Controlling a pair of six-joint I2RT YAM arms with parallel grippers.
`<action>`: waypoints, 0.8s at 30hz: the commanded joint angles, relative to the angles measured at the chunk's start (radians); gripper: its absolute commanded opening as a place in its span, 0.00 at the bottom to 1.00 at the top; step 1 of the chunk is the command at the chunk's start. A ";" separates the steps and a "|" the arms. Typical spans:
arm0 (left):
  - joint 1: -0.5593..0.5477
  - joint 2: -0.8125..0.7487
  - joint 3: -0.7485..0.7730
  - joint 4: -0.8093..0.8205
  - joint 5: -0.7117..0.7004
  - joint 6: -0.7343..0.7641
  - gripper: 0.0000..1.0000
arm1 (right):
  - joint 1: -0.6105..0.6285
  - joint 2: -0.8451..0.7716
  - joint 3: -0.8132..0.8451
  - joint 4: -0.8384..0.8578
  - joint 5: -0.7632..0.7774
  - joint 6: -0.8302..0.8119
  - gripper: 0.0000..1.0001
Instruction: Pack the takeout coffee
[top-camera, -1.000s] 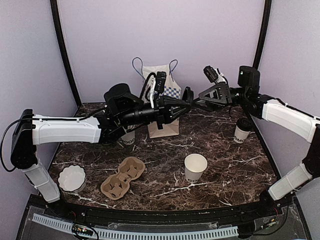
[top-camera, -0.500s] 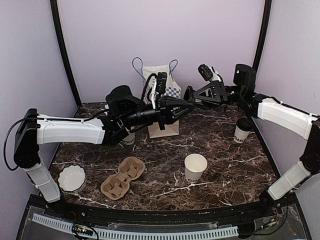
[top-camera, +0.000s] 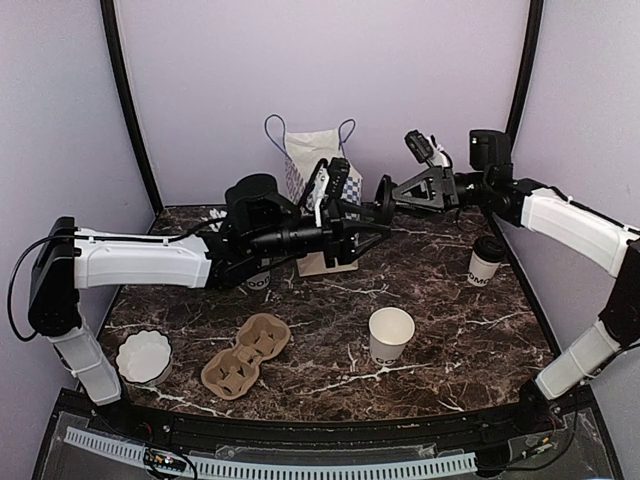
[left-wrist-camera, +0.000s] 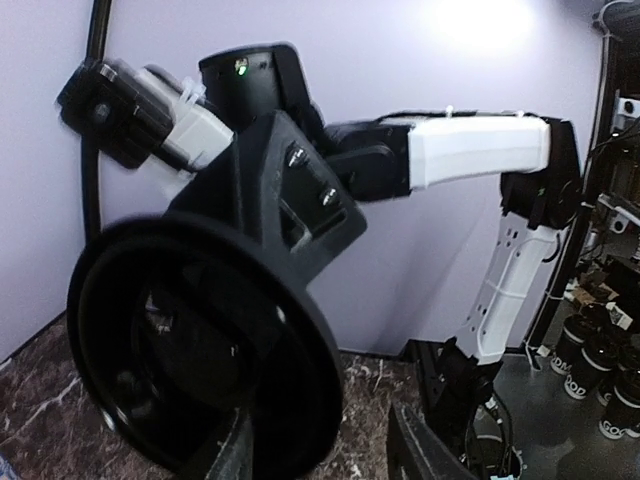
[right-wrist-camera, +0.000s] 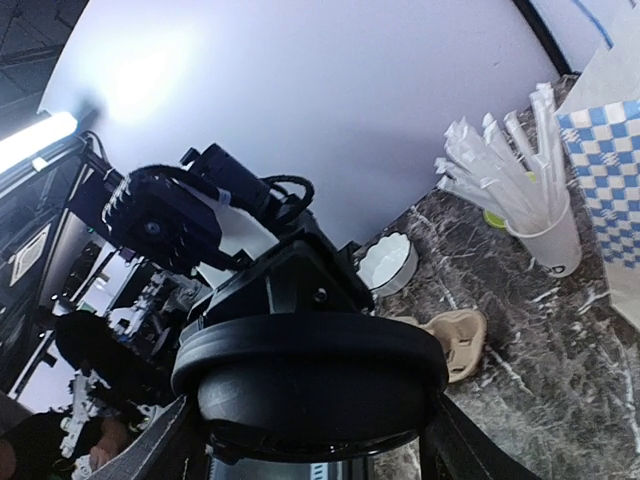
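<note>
A round black lid (right-wrist-camera: 310, 380) hangs in the air above the back of the table, and my right gripper (right-wrist-camera: 312, 432) is shut on its rim. My left gripper (left-wrist-camera: 330, 452) faces it with its jaws open, and the lid (left-wrist-camera: 200, 350) fills the view just ahead of its left finger (left-wrist-camera: 240, 455). In the top view the two grippers meet in front of the paper bag, left (top-camera: 365, 232) and right (top-camera: 383, 195). One white cup (top-camera: 390, 333) stands open without a lid at the middle front. A second cup with a black lid (top-camera: 487, 260) stands at the right.
A checked paper bag (top-camera: 325, 190) with blue handles stands at the back. A cup of white straws (right-wrist-camera: 540, 235) sits behind my left arm. The brown pulp carrier (top-camera: 245, 353) and a white fluted bowl (top-camera: 143, 357) lie at the front left.
My left jaws have opened and let go of the lid. My right jaws have closed in on the lid's rim, and the right gripper has drawn slightly back to the right.
</note>
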 joint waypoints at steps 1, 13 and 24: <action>-0.002 -0.134 -0.061 -0.231 -0.123 0.184 0.52 | -0.034 0.014 0.193 -0.636 0.168 -0.673 0.59; 0.001 -0.300 -0.110 -0.483 -0.385 0.428 0.60 | -0.003 0.028 0.322 -1.219 0.610 -1.321 0.61; 0.110 -0.307 -0.196 -0.370 -0.346 0.296 0.61 | 0.192 0.035 0.252 -1.216 0.837 -1.326 0.62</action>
